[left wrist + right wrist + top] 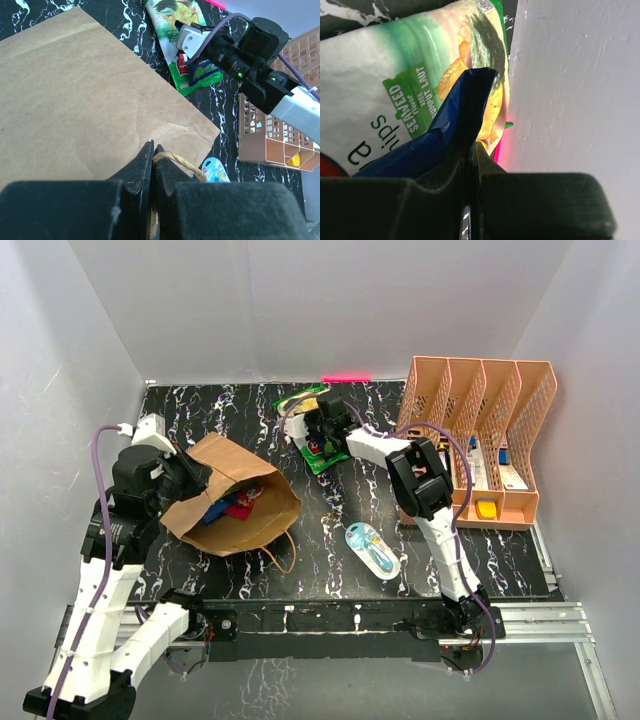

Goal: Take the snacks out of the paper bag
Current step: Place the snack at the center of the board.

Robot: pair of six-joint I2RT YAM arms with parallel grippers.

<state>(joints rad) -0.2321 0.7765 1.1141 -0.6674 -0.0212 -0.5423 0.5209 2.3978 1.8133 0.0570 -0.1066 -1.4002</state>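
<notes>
The brown paper bag lies on its side at the left, mouth open toward the right. A dark blue and a red packet show inside the mouth. My left gripper is shut on the bag's upper rim by its twisted handle; in the left wrist view the jaws are pinched together over the brown paper. My right gripper is at the back centre, shut on a dark blue packet just over the green chip bag, which lies on the table.
A white-and-teal blister pack lies on the marbled table right of the bag's mouth. The peach mesh organizer stands at the back right with small boxes in it. White walls close the back and sides; the back wall is near the right gripper.
</notes>
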